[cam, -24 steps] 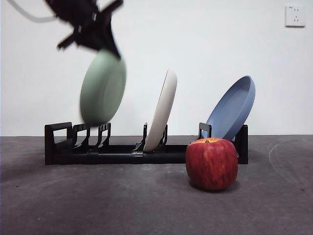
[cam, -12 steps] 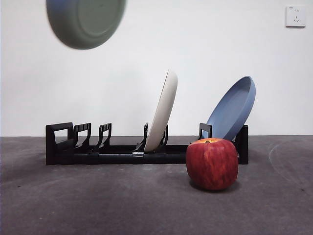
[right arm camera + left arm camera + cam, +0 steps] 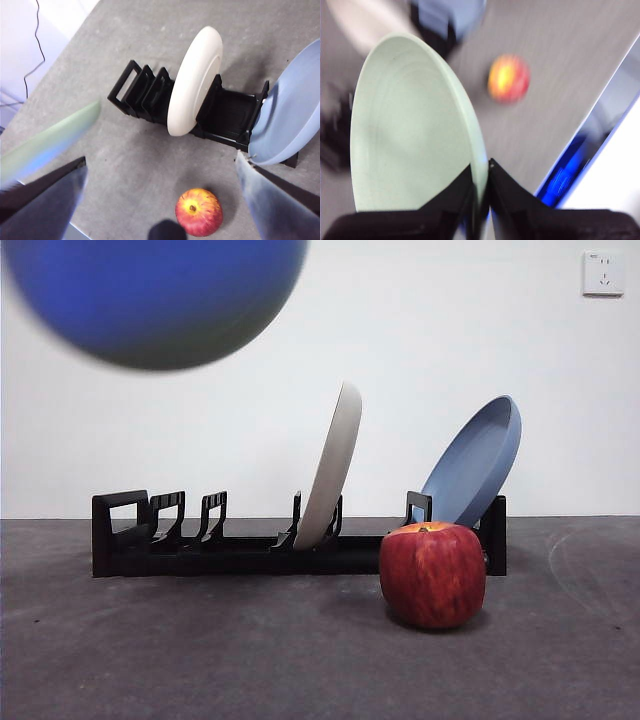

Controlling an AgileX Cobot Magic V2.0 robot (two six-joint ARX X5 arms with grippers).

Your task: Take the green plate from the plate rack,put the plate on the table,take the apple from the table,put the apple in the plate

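The green plate is off the plate rack and held high in the air, tilted on edge, with the left gripper pinching its rim between two black jaws pressed against either face. In the front view the plate appears as a large blurred disc at the upper left, close to the camera and tinted blue, well above the surface. From the right wrist view it shows only as a pale green blurred streak out past the rack's open end.

The plate rack sits low and black across the dark grey surface. Its slots at the open end stand bare. A cream-white plate stands almost upright in a middle slot, and a blue plate leans outward at the far end of the rack.

The apple rests on the surface just in front of the rack, below the blue plate, stem up, dark red with a yellow patch at the top. In the left wrist view it is a blurred red and yellow ball beyond the held plate.

The right gripper hovers high over the surface above the apple, its jaws spread wide and holding nothing.

A white wall socket sits on the wall at the upper right.
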